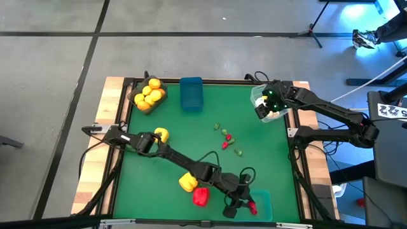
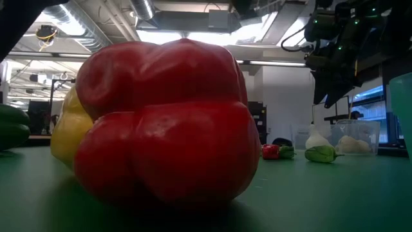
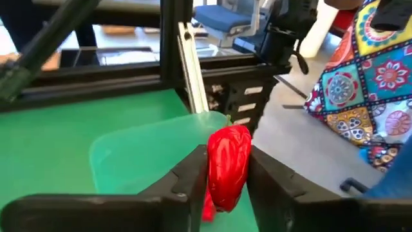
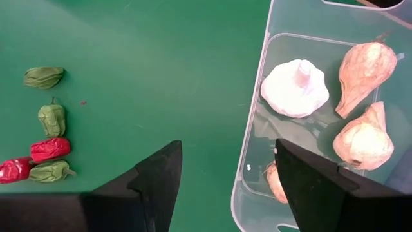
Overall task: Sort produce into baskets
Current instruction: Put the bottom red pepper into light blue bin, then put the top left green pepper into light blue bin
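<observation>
High view: the left gripper (image 1: 240, 205) hangs over the teal-green plastic bin (image 1: 266, 202) at the mat's near edge, pinching a small glossy red pepper piece (image 1: 252, 207). The right gripper (image 1: 264, 109) hovers over the clear plastic bin (image 1: 257, 97).

Low view: a large shiny red bell pepper (image 2: 168, 122) fills the foreground, with a yellow bell pepper (image 2: 68, 132) behind it.

Left wrist view: the dark fingers (image 3: 187, 177) clamp the wrinkled red piece above the teal bin.

Right wrist view: fingers spread apart, empty; white garlic-like pieces (image 4: 295, 87) lie inside the clear bin.
</observation>
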Controlling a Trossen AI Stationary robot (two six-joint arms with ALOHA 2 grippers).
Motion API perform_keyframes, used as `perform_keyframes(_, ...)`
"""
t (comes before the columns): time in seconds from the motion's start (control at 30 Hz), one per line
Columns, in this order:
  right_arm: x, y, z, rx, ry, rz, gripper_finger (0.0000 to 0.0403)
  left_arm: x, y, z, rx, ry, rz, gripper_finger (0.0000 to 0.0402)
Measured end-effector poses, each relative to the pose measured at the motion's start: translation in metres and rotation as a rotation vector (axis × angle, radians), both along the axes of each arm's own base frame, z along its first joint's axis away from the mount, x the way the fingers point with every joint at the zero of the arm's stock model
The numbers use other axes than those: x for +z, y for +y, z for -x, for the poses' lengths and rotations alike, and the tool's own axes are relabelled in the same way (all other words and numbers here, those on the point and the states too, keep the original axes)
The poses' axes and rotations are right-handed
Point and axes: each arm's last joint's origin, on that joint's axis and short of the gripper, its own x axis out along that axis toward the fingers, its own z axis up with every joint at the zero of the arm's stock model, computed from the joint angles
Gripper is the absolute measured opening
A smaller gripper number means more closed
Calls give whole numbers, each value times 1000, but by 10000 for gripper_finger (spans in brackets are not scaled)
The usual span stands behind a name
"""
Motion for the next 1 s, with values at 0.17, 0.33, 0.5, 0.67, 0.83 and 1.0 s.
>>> perform_keyframes(0.17,0,0,0,0,4,-3,243,-4,1,2,-68,85,62,154)
perform_keyframes(0.33,0,0,0,0,4,-3,243,-2,4,2,-77,100,57,207)
perform_keyframes(0.5,-1,1,1,5,16,-20,243,40,32,3,-25,163,10,222)
perform_keyframes(0.67,-1,2,2,5,22,-25,243,101,89,14,81,185,-83,211)
perform_keyframes(0.83,-2,2,2,24,30,-18,243,135,156,36,164,283,-184,199)
perform_keyframes(1.0,-2,3,4,45,51,-20,243,132,229,57,292,427,-183,192)
